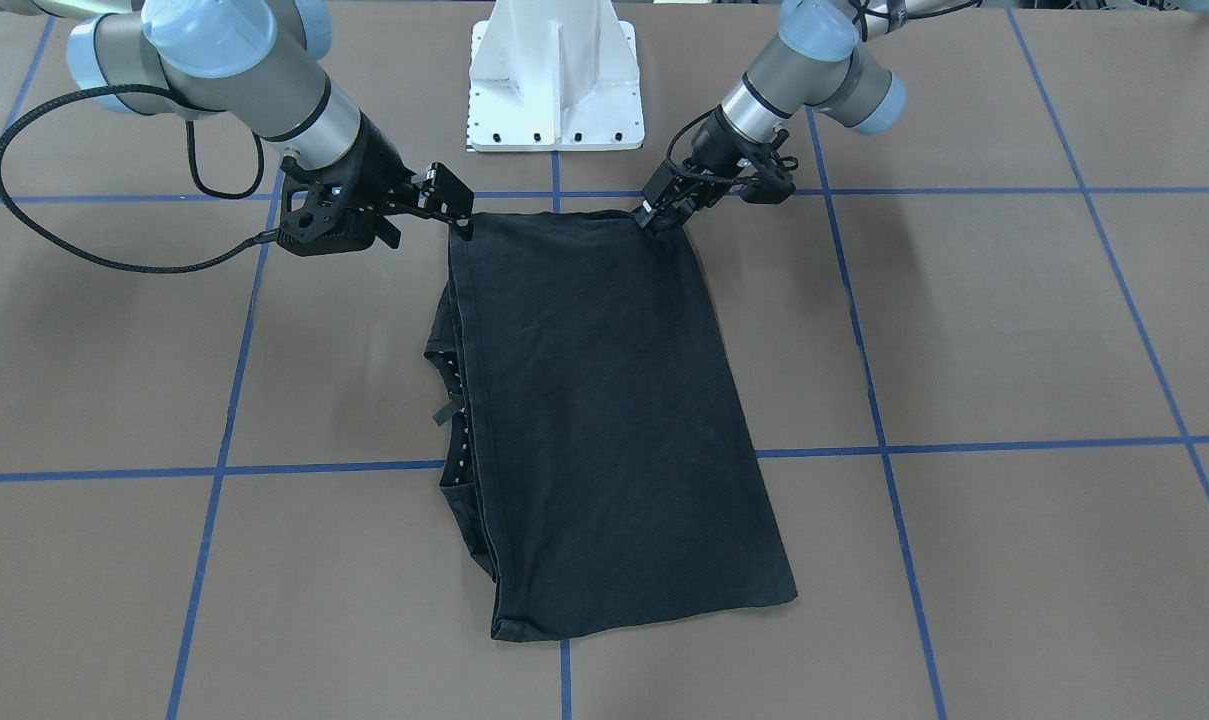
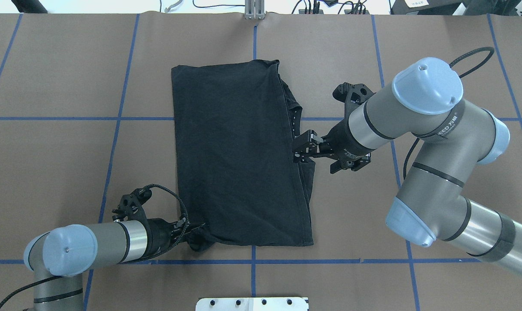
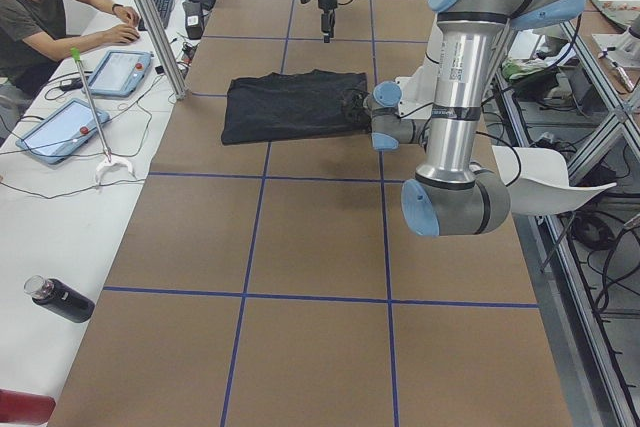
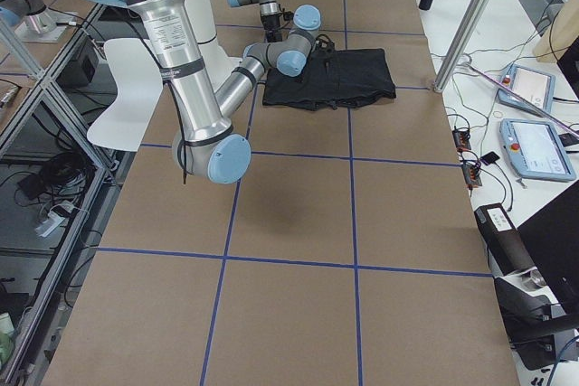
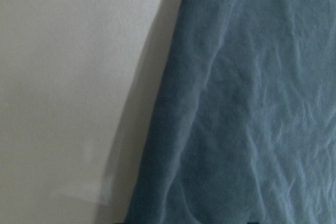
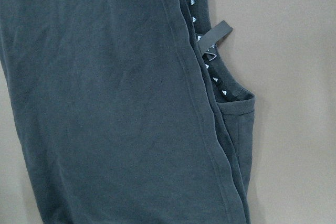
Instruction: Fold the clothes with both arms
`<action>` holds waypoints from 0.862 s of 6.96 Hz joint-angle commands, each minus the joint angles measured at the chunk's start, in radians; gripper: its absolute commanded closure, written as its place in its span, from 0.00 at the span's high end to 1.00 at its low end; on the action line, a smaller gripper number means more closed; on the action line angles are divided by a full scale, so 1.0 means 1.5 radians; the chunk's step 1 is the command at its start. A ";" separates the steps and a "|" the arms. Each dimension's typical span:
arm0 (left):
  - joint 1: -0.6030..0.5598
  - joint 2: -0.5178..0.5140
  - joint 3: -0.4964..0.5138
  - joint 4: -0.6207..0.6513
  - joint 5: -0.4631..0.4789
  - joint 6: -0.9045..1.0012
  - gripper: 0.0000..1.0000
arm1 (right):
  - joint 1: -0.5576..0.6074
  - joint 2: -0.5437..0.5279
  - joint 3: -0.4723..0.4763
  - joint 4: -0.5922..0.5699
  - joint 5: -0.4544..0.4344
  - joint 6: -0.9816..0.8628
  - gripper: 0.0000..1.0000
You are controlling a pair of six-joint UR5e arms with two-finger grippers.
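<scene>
only a black band (image 2: 449, 125) on the right arm (image 2: 409, 119) shows print, partly legible: "eed".

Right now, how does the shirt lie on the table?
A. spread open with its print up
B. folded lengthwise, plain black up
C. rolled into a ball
B: the T-shirt shows only plain black cloth on top, with its neckline peeking out along one long side.

left wrist view: T-shirt (image 5: 247, 103) blurred | left gripper (image 2: 197, 229) jaws not clearly visible | pedestal (image 2: 252, 303) edge-cropped
</scene>
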 commanded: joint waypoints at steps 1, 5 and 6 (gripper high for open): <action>0.003 0.000 0.002 0.000 0.000 0.000 0.52 | 0.000 -0.001 0.000 0.000 0.000 0.000 1.00; 0.002 0.005 -0.002 0.000 -0.002 0.000 0.00 | -0.009 -0.010 0.004 0.001 -0.005 0.026 1.00; 0.001 0.002 -0.006 0.000 -0.004 0.001 0.00 | -0.039 -0.010 0.013 0.001 -0.024 0.077 1.00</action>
